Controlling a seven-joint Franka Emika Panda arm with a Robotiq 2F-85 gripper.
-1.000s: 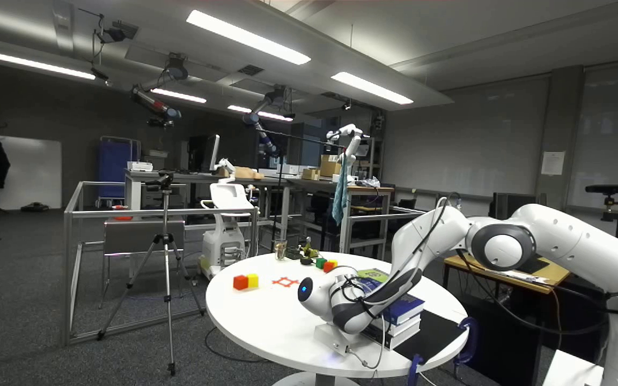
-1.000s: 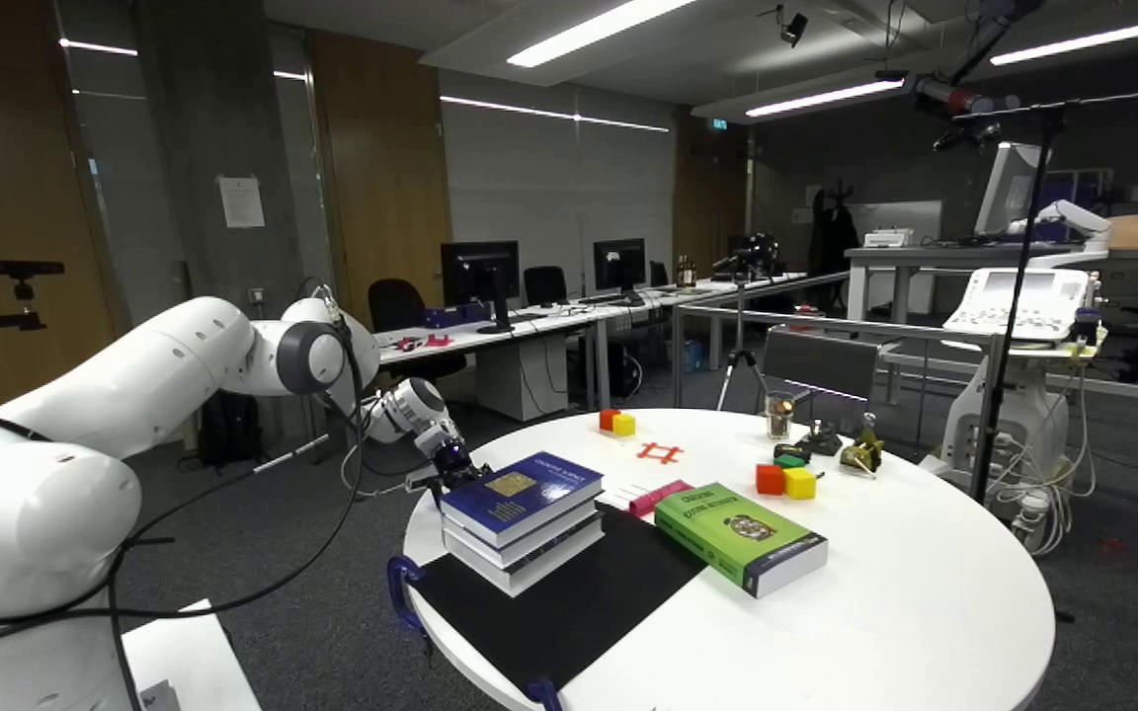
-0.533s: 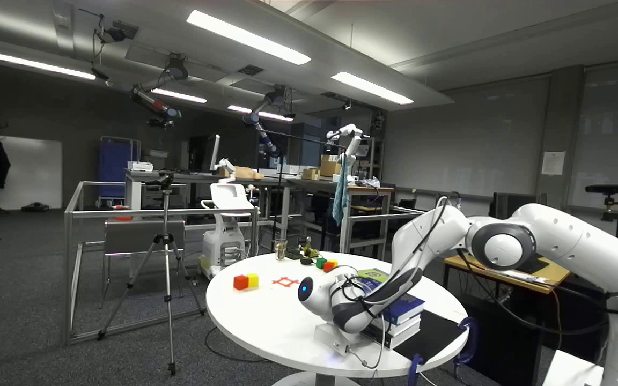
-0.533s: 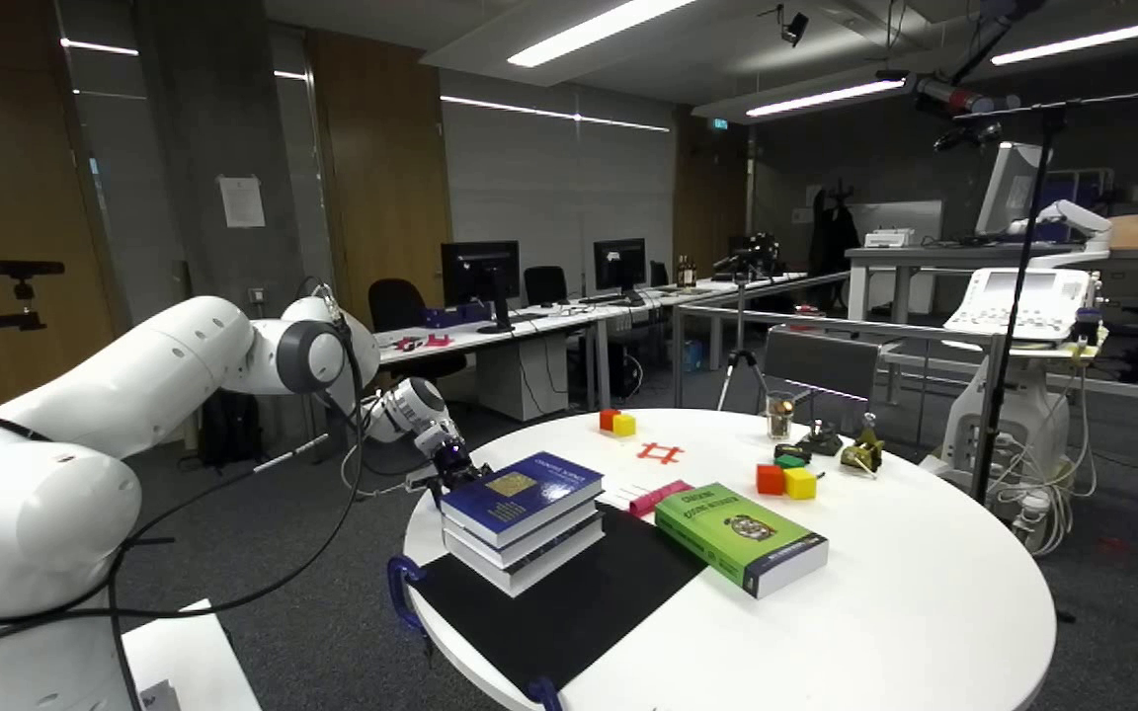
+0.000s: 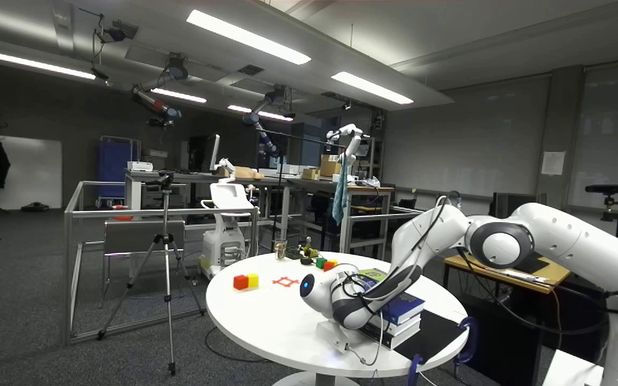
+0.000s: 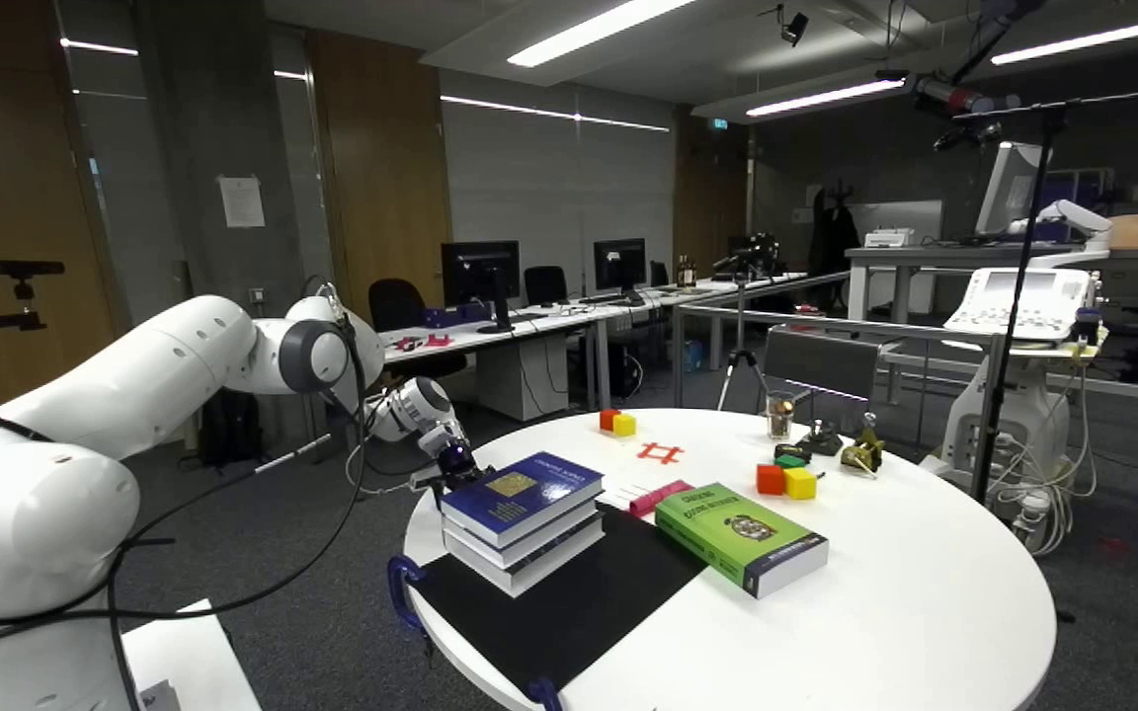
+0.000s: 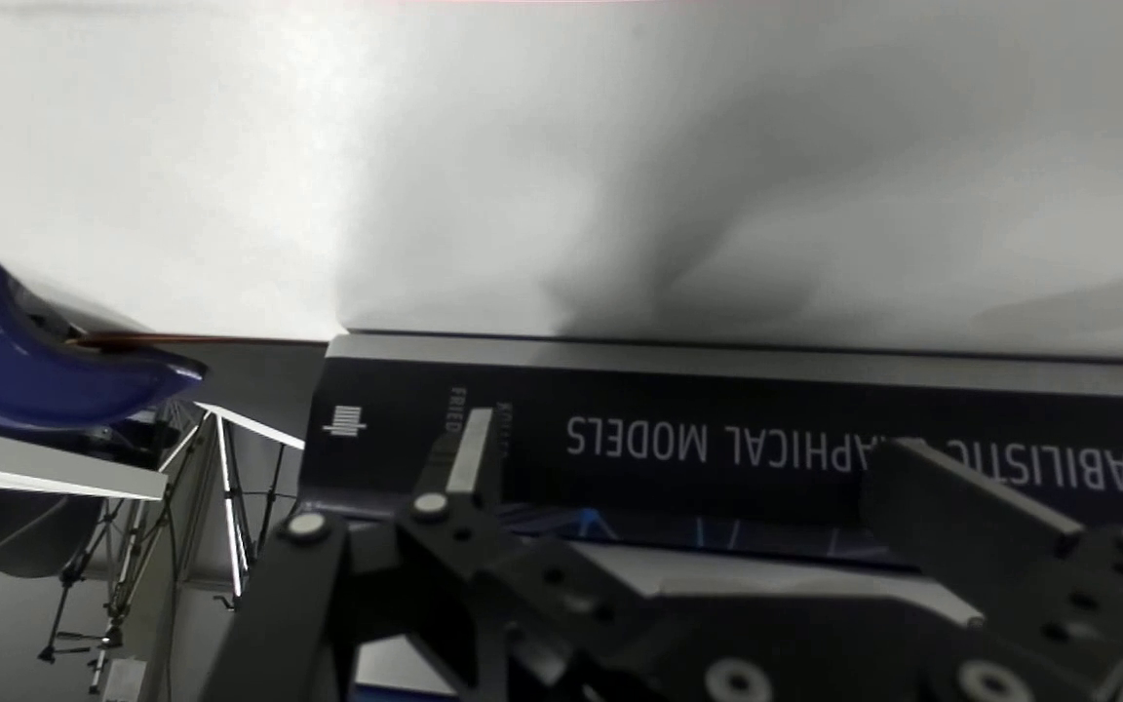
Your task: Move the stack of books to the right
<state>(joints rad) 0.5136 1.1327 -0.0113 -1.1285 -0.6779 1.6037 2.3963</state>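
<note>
Three stacked books (image 6: 522,521) lie just beside the parted jaws.

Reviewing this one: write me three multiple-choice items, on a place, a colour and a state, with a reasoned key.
1. Where is the green book?
A) on the floor
B) beside the stack of books
C) on that stack

2. What is the main colour of the stack's top cover?
A) red
B) yellow
C) blue

3. How does the gripper stand?
A) open
B) shut on the green book
C) shut on nothing

1 B, a gap parting them in an exterior view; 2 C, blue in both exterior views; 3 A, the fingers standing apart in the wrist view.
</note>
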